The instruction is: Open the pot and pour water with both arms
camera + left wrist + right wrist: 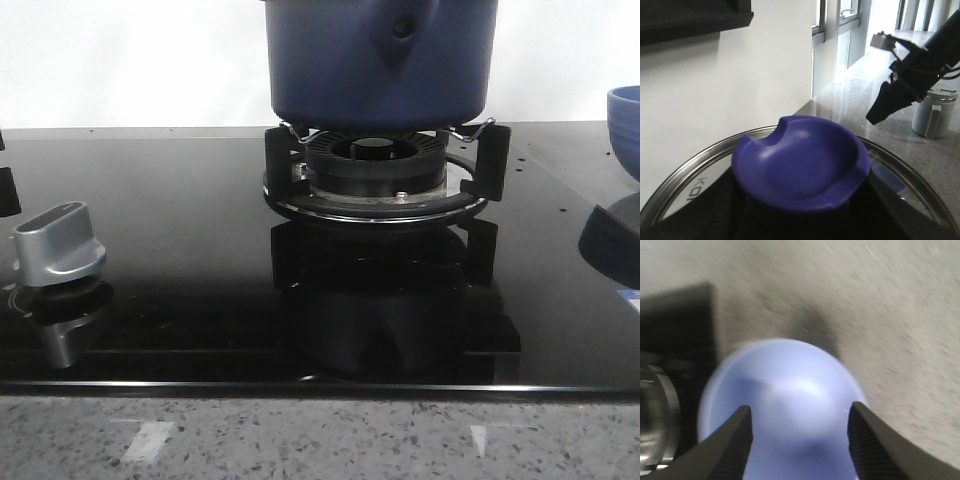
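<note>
The dark blue pot stands on the gas burner at the back middle; its top is cut off by the frame. In the left wrist view, my left gripper is shut round the blue knob of a glass lid with a steel rim; the dark fingers sit under the knob. My right gripper is open and empty, hovering over the lighter blue bowl, and the view is blurred. The right gripper also shows in the left wrist view. Neither gripper shows in the front view.
The black glass hob carries a silver knob at the front left. The light blue bowl sits at the right edge, on the grey speckled counter. A grey-white cup stands on the counter beyond.
</note>
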`<state>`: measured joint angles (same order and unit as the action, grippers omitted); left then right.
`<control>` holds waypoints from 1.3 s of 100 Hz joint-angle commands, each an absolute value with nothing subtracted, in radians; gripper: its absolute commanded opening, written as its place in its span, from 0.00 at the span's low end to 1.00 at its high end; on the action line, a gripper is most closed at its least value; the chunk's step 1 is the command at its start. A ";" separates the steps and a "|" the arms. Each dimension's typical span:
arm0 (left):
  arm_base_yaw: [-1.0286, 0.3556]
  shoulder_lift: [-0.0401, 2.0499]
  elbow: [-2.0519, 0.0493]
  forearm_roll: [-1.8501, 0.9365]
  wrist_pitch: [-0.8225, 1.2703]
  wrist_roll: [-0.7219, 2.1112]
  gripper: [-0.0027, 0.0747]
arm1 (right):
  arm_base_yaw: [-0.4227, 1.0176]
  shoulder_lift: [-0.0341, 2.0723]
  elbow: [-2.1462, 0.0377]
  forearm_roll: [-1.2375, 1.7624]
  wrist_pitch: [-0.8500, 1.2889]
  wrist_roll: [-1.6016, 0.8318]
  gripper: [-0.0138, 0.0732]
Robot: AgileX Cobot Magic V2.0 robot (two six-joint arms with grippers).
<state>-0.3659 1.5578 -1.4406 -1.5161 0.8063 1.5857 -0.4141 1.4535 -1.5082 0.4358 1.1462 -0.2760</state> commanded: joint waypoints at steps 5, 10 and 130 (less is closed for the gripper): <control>-0.412 1.568 -1.474 -1.621 0.817 1.629 0.37 | -0.420 1.375 -1.549 0.505 1.128 -0.288 0.60; -0.422 1.586 -1.474 -1.628 0.812 1.661 0.37 | -0.420 1.366 -1.549 0.505 1.133 -0.288 0.60; -0.455 1.714 -1.474 -1.710 0.742 1.806 0.37 | -0.420 1.353 -1.549 0.511 1.132 -0.291 0.60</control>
